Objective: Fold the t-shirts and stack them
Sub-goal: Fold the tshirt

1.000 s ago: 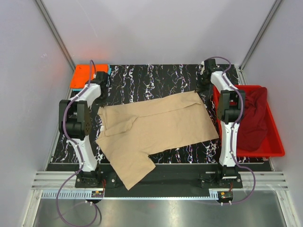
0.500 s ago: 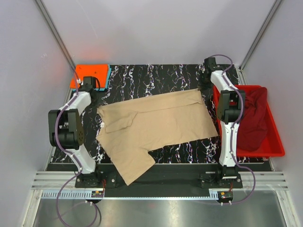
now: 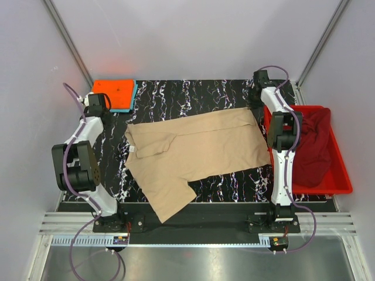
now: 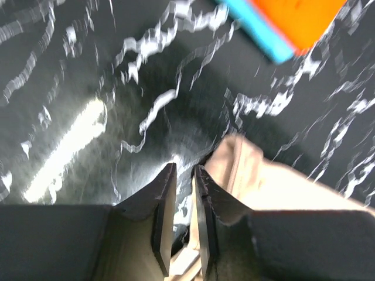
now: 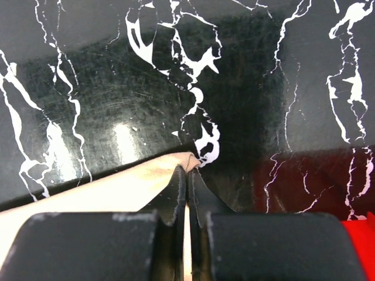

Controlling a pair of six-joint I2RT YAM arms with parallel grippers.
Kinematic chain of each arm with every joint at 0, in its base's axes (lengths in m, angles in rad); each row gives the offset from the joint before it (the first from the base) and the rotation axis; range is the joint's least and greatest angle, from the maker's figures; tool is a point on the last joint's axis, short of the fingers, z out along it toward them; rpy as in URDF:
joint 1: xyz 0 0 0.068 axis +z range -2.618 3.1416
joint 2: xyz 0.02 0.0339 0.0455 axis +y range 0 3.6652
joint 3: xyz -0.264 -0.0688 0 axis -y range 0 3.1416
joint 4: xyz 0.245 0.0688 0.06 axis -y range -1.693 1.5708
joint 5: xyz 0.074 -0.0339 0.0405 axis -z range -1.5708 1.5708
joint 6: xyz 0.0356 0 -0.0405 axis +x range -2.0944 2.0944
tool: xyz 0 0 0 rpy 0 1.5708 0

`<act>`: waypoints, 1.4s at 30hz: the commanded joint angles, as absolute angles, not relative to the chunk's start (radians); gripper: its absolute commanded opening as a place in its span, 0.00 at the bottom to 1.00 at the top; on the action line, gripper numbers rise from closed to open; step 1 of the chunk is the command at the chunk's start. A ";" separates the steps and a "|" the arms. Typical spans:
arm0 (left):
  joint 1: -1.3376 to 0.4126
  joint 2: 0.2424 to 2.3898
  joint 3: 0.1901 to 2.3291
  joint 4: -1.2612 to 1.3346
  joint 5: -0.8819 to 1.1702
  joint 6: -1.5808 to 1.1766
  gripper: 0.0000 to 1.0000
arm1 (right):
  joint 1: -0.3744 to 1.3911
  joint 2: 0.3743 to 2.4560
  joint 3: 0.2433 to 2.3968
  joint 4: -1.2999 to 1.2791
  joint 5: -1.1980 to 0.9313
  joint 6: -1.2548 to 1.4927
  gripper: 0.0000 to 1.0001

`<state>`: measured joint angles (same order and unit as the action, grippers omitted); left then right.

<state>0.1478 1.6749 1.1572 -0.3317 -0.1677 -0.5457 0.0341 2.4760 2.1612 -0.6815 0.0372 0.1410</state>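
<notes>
The large tan t-shirt (image 3: 193, 152) lies spread on the black marbled table, one sleeve towards the front edge. My right gripper (image 3: 256, 109) is shut on its far right corner (image 5: 186, 159) and pinches the hem just above the table. My left gripper (image 3: 99, 107) hangs at the far left, apart from the shirt's left edge. Its jaws (image 4: 183, 175) stand a narrow gap apart with nothing held, and tan cloth (image 4: 275, 187) lies just to the right. A folded orange t-shirt (image 3: 112, 91) rests on a light blue one (image 3: 133, 96) at the far left corner.
A red plastic bin (image 3: 343, 175) at the right edge holds a crumpled maroon t-shirt (image 3: 313, 146). The orange (image 4: 307, 17) and light blue (image 4: 258, 29) stack shows ahead of the left fingers. The walls stand close on both sides.
My left arm has swung out to the left, away from the shirt's left edge. The tan shirt has shifted slightly to the right. My right gripper keeps its grip on the corner.
</notes>
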 commanded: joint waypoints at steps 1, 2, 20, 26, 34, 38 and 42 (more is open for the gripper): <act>0.170 1.664 1.206 -0.269 -0.155 -0.491 0.24 | 0.026 2.473 2.203 -0.649 0.061 0.126 0.00; 0.167 1.661 1.200 -0.246 -0.117 -0.480 0.26 | 0.026 2.473 2.204 -0.646 0.061 0.126 0.00; 0.170 1.525 1.020 -0.460 0.057 -0.518 0.39 | 0.006 2.470 2.209 -0.638 0.025 0.143 0.00; 0.169 1.534 0.914 -0.500 0.141 -0.526 0.44 | 0.006 2.502 2.257 -0.646 0.005 0.153 0.00; 0.150 1.612 0.942 -0.492 0.222 -0.479 0.45 | 0.006 2.503 2.250 -0.652 -0.032 0.173 0.00; 0.147 1.605 0.931 -0.540 0.166 -0.495 0.40 | 0.006 2.507 2.261 -0.660 -0.034 0.175 0.00; 0.146 1.583 0.936 -0.587 0.120 -0.528 0.35 | 0.006 2.511 2.275 -0.661 -0.032 0.170 0.00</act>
